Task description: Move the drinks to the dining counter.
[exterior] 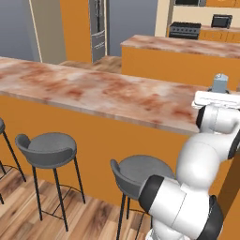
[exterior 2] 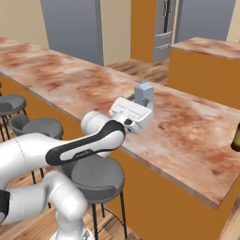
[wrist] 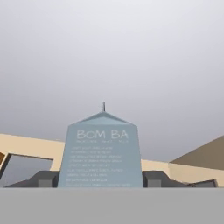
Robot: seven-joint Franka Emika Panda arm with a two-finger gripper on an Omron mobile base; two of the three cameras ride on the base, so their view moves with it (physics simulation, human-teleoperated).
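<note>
On dining counter: one carton, pinched by end effector; three stools.

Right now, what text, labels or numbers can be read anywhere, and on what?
"BCM BA": top line on the face of the carton, between the finger tips of the gripper.
Smaller lines under it on the carton: too blurred to read.
Nothing else readable.

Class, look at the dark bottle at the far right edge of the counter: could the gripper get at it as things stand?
Probably not at once. The gripper is closed on the blue-grey carton, so its jaws are taken. The bottle stands further right on the dining counter, with bare marble between, so the path looks free once the carton is released.
</note>
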